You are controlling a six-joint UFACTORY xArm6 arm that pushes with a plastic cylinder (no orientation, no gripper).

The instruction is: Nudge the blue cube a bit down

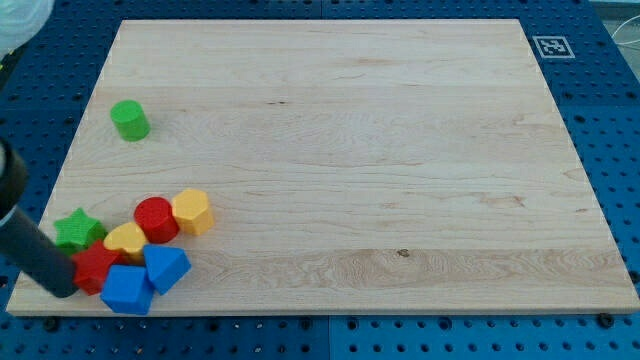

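The blue cube (127, 290) sits at the board's bottom left, close to the bottom edge. It touches a second blue block (166, 267) on its upper right and a red block (97, 268) on its upper left. My dark rod comes in from the view's left. My tip (63, 288) rests against the left side of the red block, a short way left of the blue cube.
The cluster also holds a green star (78, 230), a yellow block (127, 241), a red cylinder (157, 219) and a yellow hexagonal block (191, 211). A green cylinder (130, 120) stands alone at the upper left. The wooden board (400, 150) has a marker tag (551, 46) beyond its top right corner.
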